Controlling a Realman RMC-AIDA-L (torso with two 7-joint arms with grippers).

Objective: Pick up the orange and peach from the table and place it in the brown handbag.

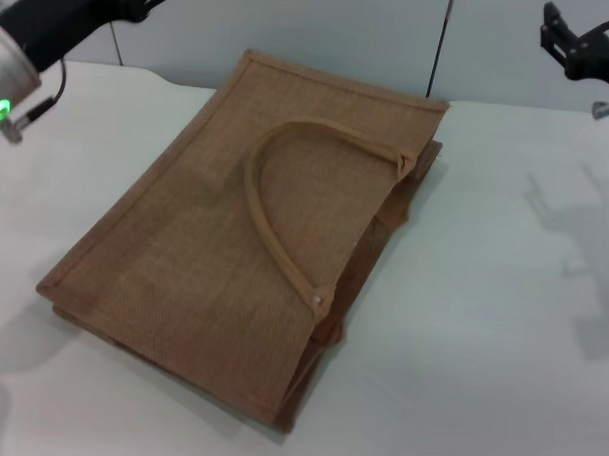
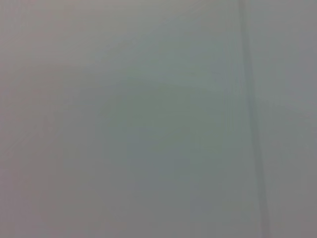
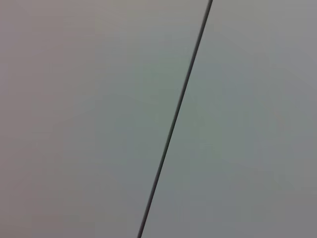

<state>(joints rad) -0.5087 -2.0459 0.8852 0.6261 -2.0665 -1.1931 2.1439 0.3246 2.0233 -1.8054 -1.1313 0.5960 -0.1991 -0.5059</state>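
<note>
A: Status of the brown handbag (image 1: pixel 223 255)?

B: The bag lies flat on its side on the white table (image 1: pixel 501 325), set at a slant, roughly central in the head view. The open mouth faces the robot's right. One loop handle (image 1: pixel 285 202) rests on the upper face, curving from a fastening near the far edge to one near the near right edge. Edge piping runs around the panel.

A: Location of the orange and the peach?

B: Neither fruit shows in any of the three views. Whether they sit inside the bag cannot be told.

A: Left arm?

B: The left arm (image 1: pixel 51 24) is raised at the far left corner of the head view, above the table and apart from the bag. A green indicator lamp (image 1: pixel 1 108) is lit on the silver wrist section. Its gripper lies outside the view. The left wrist camera shows only a plain grey surface with a faint vertical line.

A: Right arm?

B: The right gripper (image 1: pixel 576 42) is held high at the far right corner, well apart from the bag. Only part of the black assembly is visible; its fingers are open. The right wrist camera shows a grey wall crossed by a dark seam (image 3: pixel 176 119).
</note>
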